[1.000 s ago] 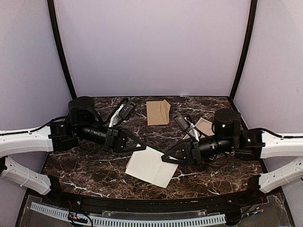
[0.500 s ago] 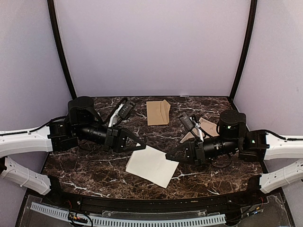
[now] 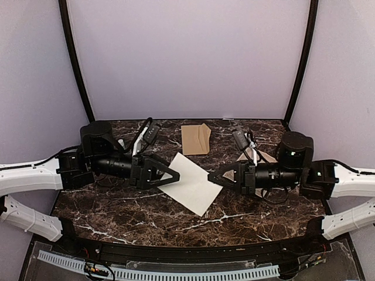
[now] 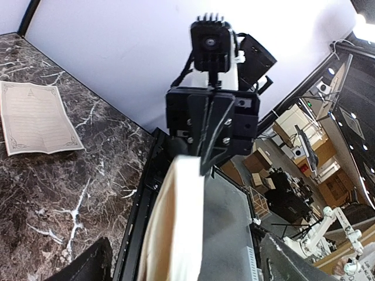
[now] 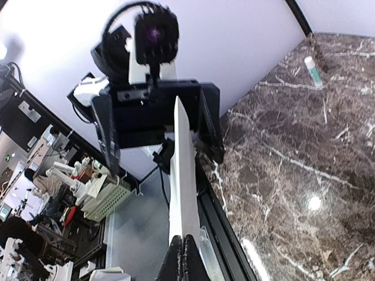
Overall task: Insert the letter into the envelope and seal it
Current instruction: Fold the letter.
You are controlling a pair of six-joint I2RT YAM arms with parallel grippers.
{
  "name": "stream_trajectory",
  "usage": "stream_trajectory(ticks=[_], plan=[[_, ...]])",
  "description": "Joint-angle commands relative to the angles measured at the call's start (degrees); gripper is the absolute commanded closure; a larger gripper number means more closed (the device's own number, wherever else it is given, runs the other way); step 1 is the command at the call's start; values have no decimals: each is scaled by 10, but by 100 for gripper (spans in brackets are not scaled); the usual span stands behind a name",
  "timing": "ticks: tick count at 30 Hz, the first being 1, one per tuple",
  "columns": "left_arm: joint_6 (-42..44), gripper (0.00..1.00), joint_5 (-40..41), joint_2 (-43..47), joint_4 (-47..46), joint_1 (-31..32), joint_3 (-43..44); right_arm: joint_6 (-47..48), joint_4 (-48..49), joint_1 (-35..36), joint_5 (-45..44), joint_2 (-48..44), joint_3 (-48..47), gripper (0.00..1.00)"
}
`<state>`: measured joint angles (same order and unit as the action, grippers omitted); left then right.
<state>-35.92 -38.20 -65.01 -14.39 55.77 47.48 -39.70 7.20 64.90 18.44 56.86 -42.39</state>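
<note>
Two arms: they face each other across a dark marble table [image 3: 117,205], their grippers nearly meeting at its middle.
Letter [image 3: 190,182]: I take the large pale sheet between the grippers to be this. Its plain side is up, it sits mid-table and appears raised off the surface, and it is well apart from the envelope.
Right gripper [image 3: 212,177]: the fingers are pinched together on the sheet's right edge and carry it.
Left gripper [image 3: 174,175]: the fingers are spread wide. The sheet's left edge runs between them, but neither finger presses on it.
Envelope [image 3: 195,139]: brown and lying flat at the back of the table, apart from both grippers. I cannot see anything inside it.
Other paper: a cream page [image 4: 38,120] with a printed border lies flat beside the right arm.
Step in hand: readying the sheet for insertion. It looks wider than the envelope, so folding probably comes first.
Next move: the left gripper likely needs to close on its edge. Both arms could then bring one side squarely over the other without the paper sagging or twisting.
</note>
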Motion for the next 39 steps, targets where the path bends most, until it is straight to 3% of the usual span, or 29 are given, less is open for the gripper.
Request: stream_trajectory(ticks=[1, 7, 15, 26, 33, 36, 39], plan=[[-17, 14, 92, 33, -50, 0, -18, 5, 79, -3, -82, -33, -26, 100], [-40, 14, 174, 50, -72, 0, -24, 25, 94, -4, -156, -44, -45, 100], [-138, 13, 157, 20, -220, 6, -48, 42, 112, -3, -205, -63, -48, 100], [-133, 12, 185, -63, -355, 68, -1, 41, 140, -3, -196, -66, -35, 100], [-116, 11, 227, -76, -380, 77, 11, 27, 157, -3, -198, -68, -15, 100], [-111, 15, 250, -76, -378, 77, 11, 24, 161, -3, -195, -65, -13, 100], [-111, 27, 257, -81, -378, 77, 15, 23, 163, -4, -194, -60, -12, 100]])
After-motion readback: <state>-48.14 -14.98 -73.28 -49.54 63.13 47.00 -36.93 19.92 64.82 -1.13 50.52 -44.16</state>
